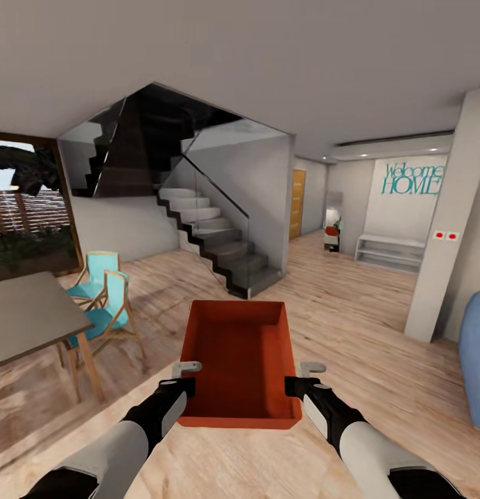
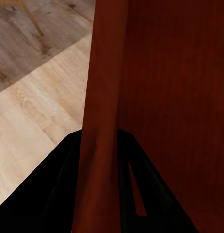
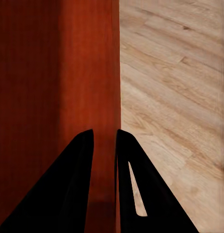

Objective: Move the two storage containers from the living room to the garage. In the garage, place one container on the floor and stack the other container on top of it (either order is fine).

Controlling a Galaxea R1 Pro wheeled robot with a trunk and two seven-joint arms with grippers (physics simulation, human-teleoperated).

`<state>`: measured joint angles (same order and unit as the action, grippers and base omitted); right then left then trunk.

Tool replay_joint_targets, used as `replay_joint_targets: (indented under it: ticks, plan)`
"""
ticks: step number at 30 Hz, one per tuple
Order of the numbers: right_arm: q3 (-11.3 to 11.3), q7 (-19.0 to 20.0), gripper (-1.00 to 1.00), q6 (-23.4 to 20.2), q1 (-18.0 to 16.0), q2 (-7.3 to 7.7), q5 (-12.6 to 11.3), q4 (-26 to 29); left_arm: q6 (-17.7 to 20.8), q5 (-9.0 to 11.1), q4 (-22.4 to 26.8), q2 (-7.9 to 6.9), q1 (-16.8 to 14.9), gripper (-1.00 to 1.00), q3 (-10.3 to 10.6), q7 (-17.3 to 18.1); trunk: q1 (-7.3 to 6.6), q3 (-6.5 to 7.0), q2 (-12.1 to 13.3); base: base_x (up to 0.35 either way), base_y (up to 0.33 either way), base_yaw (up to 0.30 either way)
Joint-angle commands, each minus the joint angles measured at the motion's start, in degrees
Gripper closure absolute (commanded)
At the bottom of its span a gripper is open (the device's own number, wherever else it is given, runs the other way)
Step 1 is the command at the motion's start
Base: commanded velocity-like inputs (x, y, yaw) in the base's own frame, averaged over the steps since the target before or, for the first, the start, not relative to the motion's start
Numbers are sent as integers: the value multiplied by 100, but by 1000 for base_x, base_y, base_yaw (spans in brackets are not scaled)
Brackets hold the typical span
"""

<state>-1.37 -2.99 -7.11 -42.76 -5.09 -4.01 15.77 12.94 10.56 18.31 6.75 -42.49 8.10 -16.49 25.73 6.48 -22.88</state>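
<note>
A: We log one storage container (image 1: 241, 360), red-orange and lidless, held level in front of the trunk above the light wood plank floor (image 1: 379, 346) of the living room. Its inside looks empty.

B: Grip state? We note the left end effector (image 1: 186, 388) pinched on the container's left wall near the close corner, one finger inside and one outside. The left wrist view confirms it: the red wall (image 2: 100, 121) runs between the two dark fingers (image 2: 54, 194).

A: Same for the right end effector (image 1: 295, 387), clamped narrow on the right wall; in the right wrist view the wall (image 3: 104, 97) sits between the fingers (image 3: 68, 189).

B: Surroundings: a grey staircase (image 1: 219, 242) with a glass railing stands ahead, a grey dining table (image 1: 25, 315) with turquoise chairs (image 1: 101, 298) to our left, and a blue sofa edge (image 1: 476, 353) to our right.

A: A small red object (image 1: 331, 231) sits down the far hallway; probably too small for us to identify.
</note>
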Motion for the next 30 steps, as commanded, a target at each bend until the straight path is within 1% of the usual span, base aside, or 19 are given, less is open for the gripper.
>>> replay_joint_targets:
  ticks: [1,18,30]
  plan:
    - [84,-5,100,-28,-4,0,41,32,24,192,-6,-7,4,100,80,-47,5,1,-4,323,0,-282]
    - [84,-1,100,-28,-4,-1,41,32,22,192,4,-7,4,100,79,-47,5,55,-4,323,0,-281]
    - [84,17,100,-36,-4,-4,41,32,24,192,-2,-7,4,100,79,-47,5,59,-4,323,0,-228]
